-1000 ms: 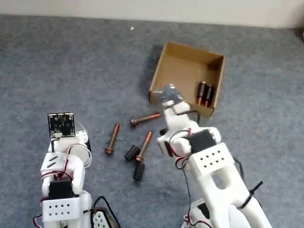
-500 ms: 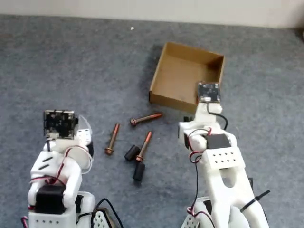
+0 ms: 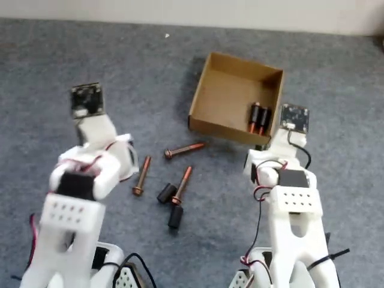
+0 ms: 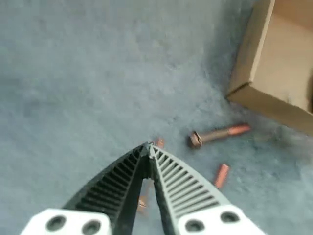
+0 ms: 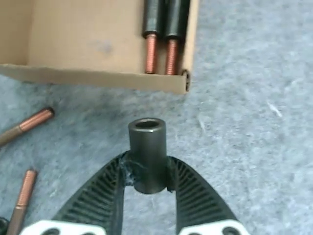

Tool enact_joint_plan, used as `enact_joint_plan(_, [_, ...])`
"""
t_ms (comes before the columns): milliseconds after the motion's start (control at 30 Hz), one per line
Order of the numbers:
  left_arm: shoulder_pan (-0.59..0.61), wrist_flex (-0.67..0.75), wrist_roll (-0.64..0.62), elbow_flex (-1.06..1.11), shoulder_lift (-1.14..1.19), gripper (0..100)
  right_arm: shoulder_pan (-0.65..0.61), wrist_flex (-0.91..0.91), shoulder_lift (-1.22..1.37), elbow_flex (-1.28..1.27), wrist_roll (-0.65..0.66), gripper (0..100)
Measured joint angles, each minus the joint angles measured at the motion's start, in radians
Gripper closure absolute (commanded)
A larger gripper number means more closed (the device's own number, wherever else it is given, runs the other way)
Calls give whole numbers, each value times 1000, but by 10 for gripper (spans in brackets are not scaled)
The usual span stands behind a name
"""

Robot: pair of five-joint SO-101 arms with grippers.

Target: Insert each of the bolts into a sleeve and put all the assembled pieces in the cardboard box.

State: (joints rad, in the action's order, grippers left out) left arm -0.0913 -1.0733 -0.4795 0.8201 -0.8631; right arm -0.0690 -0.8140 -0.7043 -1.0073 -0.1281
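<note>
The step in hand is judged to be the next bolt-to-sleeve assembly. Your right pincer (image 5: 146,169) is closed on a black sleeve (image 5: 146,147). It grips the end nearer the wrist, so the open bore points outward. The sleeve is held above the desk (image 5: 254,122), just outside the near wall of the cardboard box (image 5: 98,78). Your left pincer (image 4: 148,146) is fully closed, tips touching, with nothing in it, and it hangs over the loose bolts. Three of these lie on the desk, apart from the box: the nearest bolt (image 3: 185,149) just in front of the box, the outer bolt (image 3: 142,175) toward the left arm, and the middle bolt (image 3: 182,183), whose head end lies beside a loose sleeve (image 3: 166,193). A second loose sleeve (image 3: 175,216) lies closer to the arms. The next move calls for you to open the left pincer, descend on one bolt, and grip it near the head so the shank stays free. Then align the shank with the held bore; expect little tolerance for tilt. The box contains two assembled pieces (image 3: 259,118), side by side against the wall on the right arm's side, with their copper ends toward the near wall.
</note>
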Motion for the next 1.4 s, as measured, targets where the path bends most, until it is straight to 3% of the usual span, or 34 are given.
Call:
enact_joint_plan(300, [-221, 92, -282, -15, 267, 993, 87, 0, 0, 0, -3, 993])
enact_joint_plan(633, [-361, 307, -353, -52, 615, 993, 115, 0, 0, 0, -5, 993])
enact_joint_plan(1000, [-247, 322, -388, -318, 1030, 993, 115, 0, 0, 0, -5, 993])
enact_joint_plan(1267, [-100, 322, -390, -437, 1066, 993, 115, 0, 0, 0, -5, 993])
enact_joint_plan(1400, [-91, 322, -390, -474, 1066, 992, 115, 0, 0, 0, -5, 993])
